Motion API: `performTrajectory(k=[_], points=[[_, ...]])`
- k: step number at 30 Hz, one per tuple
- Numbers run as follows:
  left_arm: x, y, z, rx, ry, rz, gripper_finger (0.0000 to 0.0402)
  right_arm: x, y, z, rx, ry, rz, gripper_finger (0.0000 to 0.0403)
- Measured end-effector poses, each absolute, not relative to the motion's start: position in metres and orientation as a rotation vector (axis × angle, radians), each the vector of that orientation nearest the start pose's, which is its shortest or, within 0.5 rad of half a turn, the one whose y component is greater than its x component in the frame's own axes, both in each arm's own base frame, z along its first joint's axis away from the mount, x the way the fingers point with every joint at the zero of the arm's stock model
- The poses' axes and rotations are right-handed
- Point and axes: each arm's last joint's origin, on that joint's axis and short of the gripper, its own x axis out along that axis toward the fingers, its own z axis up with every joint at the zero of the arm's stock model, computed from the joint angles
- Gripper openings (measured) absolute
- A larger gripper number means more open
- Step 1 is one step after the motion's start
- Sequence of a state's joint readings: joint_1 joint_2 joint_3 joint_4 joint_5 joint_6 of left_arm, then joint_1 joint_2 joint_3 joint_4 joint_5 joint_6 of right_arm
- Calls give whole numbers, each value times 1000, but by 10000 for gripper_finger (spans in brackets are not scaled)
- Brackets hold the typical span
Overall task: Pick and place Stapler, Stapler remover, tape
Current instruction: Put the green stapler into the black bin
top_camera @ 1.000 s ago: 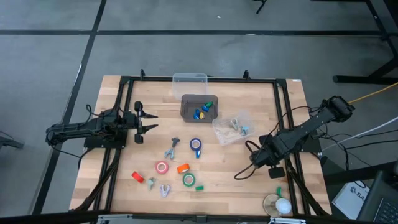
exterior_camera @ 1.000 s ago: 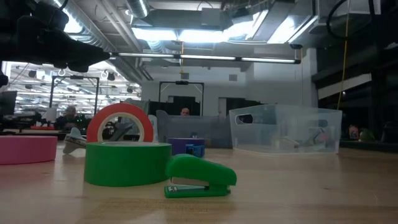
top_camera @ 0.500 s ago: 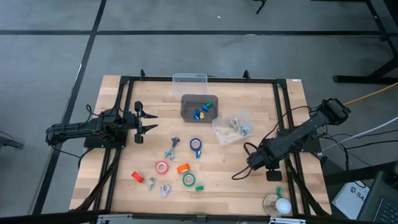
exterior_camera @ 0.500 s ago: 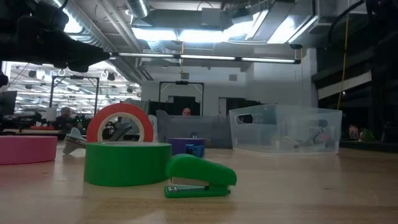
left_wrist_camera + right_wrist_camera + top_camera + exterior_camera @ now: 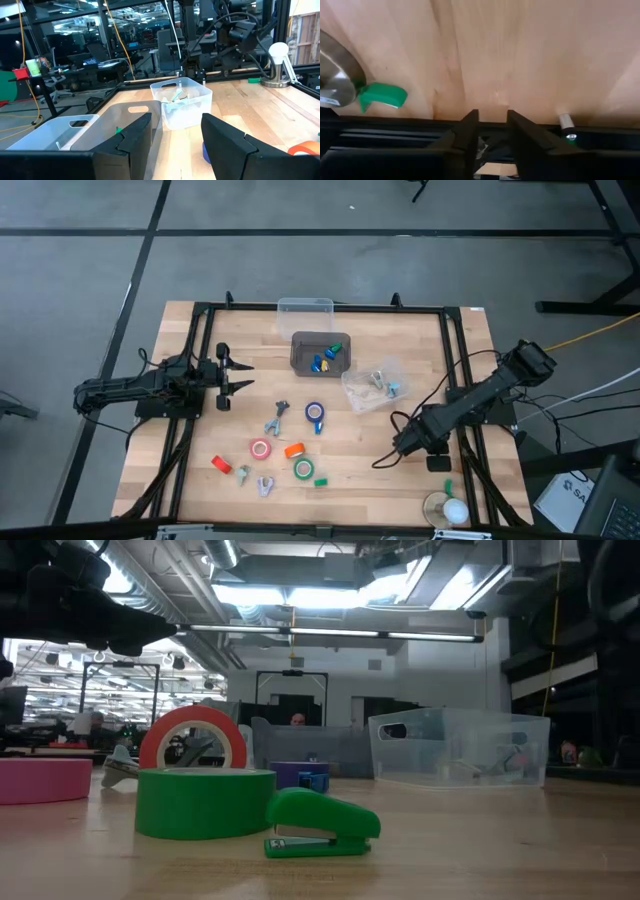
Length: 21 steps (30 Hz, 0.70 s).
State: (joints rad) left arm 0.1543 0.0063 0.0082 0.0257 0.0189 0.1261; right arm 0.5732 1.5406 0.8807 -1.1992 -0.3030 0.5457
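Three tape rolls lie flat on the wood: pink-red [image 5: 261, 449], green [image 5: 303, 470] and blue [image 5: 314, 413]. Between them lie a red stapler [image 5: 221, 465] and a small green one [image 5: 320, 824], and an orange tape roll stands on its edge. Metal staple removers [image 5: 277, 420] [image 5: 264, 485] lie among them. My right gripper [image 5: 405, 444] hangs over bare wood right of this group, slanting down, slightly open with nothing between its fingers [image 5: 468, 131]. My left gripper [image 5: 236, 375] waits open at the table's left, pointing level.
A dark bin [image 5: 320, 352] with small coloured pieces, a clear bin [image 5: 305, 307] behind it and a clear tub [image 5: 372, 386] stand at the back. A lamp with a round metal base [image 5: 447, 508] and a green piece [image 5: 382, 96] sit near the front right corner. Black frame rails [image 5: 455, 380] run along the table's sides.
My right arm has stretched out and sunk toward the table. Its gripper has gone a little toward the table's left edge and turned at the wrist. Nothing on the table has moved.
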Motion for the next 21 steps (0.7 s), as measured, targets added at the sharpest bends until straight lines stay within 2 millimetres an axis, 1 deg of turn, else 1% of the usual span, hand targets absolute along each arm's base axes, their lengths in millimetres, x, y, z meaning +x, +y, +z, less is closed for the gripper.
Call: performTrajectory(k=[5,9,14,21], points=[[96,14,168,128,-19,137,169,165,124,159,151,2031,126,167],[96,14,168,128,-19,137,169,156,124,145,149,2032,120,196],[96,14,168,128,-19,137,169,149,130,138,108,2013,171,205],[96,14,168,128,-19,137,169,137,143,136,4,2007,260,206]])
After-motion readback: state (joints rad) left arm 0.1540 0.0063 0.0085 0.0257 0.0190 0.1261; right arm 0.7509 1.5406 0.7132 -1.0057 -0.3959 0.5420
